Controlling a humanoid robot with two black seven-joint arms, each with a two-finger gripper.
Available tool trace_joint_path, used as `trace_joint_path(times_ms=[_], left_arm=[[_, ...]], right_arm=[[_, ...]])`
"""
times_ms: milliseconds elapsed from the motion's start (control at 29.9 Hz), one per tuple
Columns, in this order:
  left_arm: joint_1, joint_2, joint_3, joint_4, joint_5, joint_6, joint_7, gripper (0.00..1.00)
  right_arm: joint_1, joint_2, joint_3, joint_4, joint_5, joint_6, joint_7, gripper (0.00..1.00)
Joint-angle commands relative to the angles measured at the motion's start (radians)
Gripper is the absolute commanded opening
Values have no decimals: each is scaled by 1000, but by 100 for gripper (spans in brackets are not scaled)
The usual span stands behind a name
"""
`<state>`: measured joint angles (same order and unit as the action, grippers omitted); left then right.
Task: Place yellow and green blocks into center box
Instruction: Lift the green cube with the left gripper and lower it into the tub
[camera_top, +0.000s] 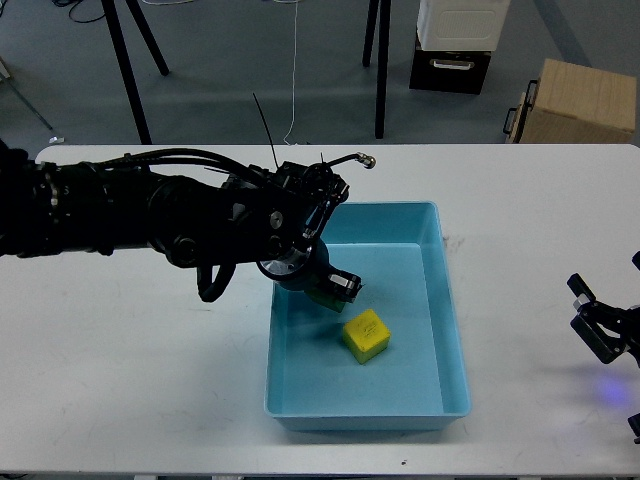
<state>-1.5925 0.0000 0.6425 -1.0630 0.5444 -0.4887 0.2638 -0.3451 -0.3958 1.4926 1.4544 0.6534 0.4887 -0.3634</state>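
Resting on the floor of the large shallow light blue plastic tray (440, 330), slightly toward 6 o'clock of its middle, the small bright yellow cube (366, 335) is seen turned a little on its base, with faint dark marks on its top face. Just at 11 o'clock of it, a sliver of dark green (322, 297) is glimpsed under the fingers of the left gripper (336, 285), which is taken to be the plain dark green cube; whether it is pinched or merely covered cannot be told, since the dark fingers are seen end-on and their spread cannot be made out. The main risk is judged to be a release from a height or at a tilt: a hard, smooth cube could bounce or skid on the glossy tray floor, and the yellow cube could be knocked by it or by the fingers as they are drawn away. The raised rim is low, so a lively bounce near the 9 o'clock wall could carry a cube out onto the matt white table (130, 380). A snag of the loose black cables (190, 157) on the rim is also conceivable. At 3 o'clock, well apart from the tray, the right gripper (598, 322) is seen at the table's edge with its black fingers apart and nothing between them.
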Motion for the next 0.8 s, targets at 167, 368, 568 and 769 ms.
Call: trace_joint_path(times_ms=[167,368,568,769], left_arm=[[0,0,-27,11,-3,0,-3,95],[2,0,-34,12,-3,0,-3,98],[0,0,-34,12,-1,0,-12,96],[-1,0,-32,11,5,0,-96,48]], right_arm=[[0,0,0,1,0,0,0,100],[-2,0,0,1,0,0,0,100],[-2,2,0,1,0,0,0,100],[-2,2,2,1,0,0,0,100]])
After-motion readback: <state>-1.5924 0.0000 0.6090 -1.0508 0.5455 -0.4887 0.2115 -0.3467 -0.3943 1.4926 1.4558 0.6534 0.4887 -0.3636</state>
